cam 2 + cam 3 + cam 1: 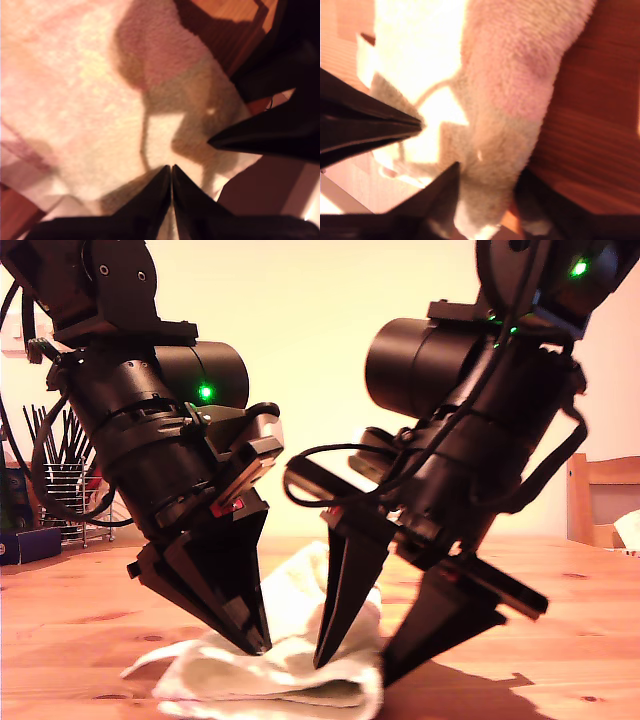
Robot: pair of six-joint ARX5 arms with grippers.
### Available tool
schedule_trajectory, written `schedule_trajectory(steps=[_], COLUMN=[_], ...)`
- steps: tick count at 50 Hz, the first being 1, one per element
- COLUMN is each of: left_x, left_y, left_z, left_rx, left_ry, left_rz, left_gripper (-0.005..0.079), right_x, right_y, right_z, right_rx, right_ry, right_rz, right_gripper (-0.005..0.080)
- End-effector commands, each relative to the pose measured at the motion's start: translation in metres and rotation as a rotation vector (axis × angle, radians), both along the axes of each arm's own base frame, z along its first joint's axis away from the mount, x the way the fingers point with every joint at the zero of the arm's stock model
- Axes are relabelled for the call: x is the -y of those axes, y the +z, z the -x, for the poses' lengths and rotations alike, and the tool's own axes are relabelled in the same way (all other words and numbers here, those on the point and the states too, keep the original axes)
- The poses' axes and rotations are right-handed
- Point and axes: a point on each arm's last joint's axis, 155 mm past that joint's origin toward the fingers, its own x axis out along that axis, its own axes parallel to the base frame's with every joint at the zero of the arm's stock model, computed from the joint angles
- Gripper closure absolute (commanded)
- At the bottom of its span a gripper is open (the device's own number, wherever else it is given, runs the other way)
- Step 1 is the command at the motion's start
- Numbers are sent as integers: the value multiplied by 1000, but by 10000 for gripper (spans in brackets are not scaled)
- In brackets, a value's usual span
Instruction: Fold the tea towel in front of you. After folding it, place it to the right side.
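Mid-fold: my first gripper [171, 170] pinched shut on tea towel [290, 660]; my second gripper [437, 145] spread, seemingly straddling its fold at exterior view's 6 o'clock. Next: close, carry aside.

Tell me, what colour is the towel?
The tea towel is cream-white with faint pink patches, clearest in the first wrist view.

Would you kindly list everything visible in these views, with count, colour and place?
tea towel: one, cream-white, folded on the table, low centre of the exterior view
table: one, orange-brown wood, under everything
wire rack: one, metal with dark utensils, far back at the exterior view's left
chair: one, light wood, at the exterior view's right edge
my first claw: one, black, shut, tips on the towel
my second claw: one, black, open, a towel fold between its fingers
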Motion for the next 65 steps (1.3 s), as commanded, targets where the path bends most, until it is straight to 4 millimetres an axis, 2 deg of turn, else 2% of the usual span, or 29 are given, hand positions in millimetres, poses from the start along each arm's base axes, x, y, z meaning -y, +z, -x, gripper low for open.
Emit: schedule_trajectory(steps=[1,7,8,15,22,30,40,46,56,65], left_x=[-9,-19,-20,-27,-27,-22,-17,-14,1,6], left_y=[-14,-15,-15,-14,-13,-11,-8,-6,-7,-31], left_z=[2,-8,-9,-19,-26,-32,-40,-44,-35,-16], left_rx=[-25,-19,-19,-12,5,35,77,94,98,51], left_ry=[13,47,53,85,97,94,84,83,41,1], left_rz=[-31,-44,-44,-38,-26,-5,20,36,56,29], left_gripper=[764,764,764,764,764,764,764,764,764,764], right_x=[14,19,20,20,11,-1,-3,-6,-6,-1], right_y=[-31,-38,-39,-44,-38,-24,4,23,48,59], right_z=[18,24,25,44,64,76,90,87,74,60], right_rx=[-63,-48,-48,-90,-146,-182,-211,-187,-160,-139], right_ry=[5,14,16,51,108,145,178,170,118,63], right_rz=[83,124,130,132,88,20,-44,-87,-156,-184], right_gripper=[550,758,768,763,763,763,763,763,763,763])
